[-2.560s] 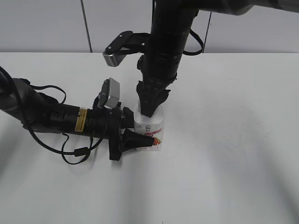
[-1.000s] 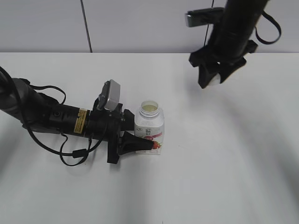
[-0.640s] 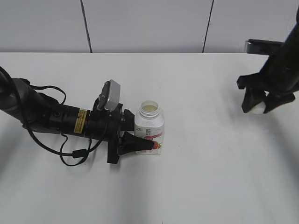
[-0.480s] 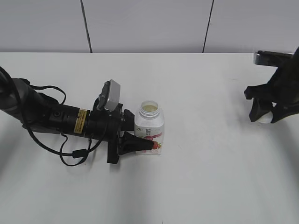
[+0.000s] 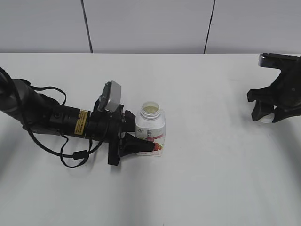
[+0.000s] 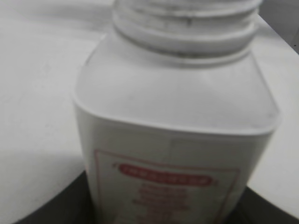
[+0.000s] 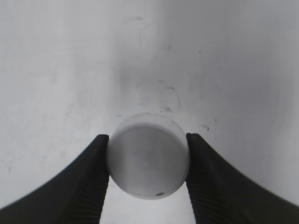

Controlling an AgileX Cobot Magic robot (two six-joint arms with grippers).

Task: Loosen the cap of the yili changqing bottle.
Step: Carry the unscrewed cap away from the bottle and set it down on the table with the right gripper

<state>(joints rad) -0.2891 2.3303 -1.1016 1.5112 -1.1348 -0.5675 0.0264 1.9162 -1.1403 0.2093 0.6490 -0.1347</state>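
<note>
Low along the table (image 5: 197, 188), my left gripper (image 5: 141, 141) lies on its side with its dark fingers (image 5: 136, 144) clamped around the lower body of the yili changqing bottle (image 5: 150, 127), which stands upright near the middle of the white surface. Its wide neck is open, and from the exterior view I see pale contents just below the rim. In my left wrist view the bottle (image 6: 175, 121) fills nearly the whole frame; the threaded neck is cut off at the top, the red label print is too blurred to read, and only dark slivers of my fingers show at the bottom corners. Far to the right, well apart from the bottle, my right gripper (image 5: 265, 115) points down close to the table, partly cut off by the frame edge. It is closed on the cap (image 7: 147, 155), one finger (image 7: 88, 177) pressing each side of the small round white piece. Whether the cap touches the table I cannot tell.
</note>
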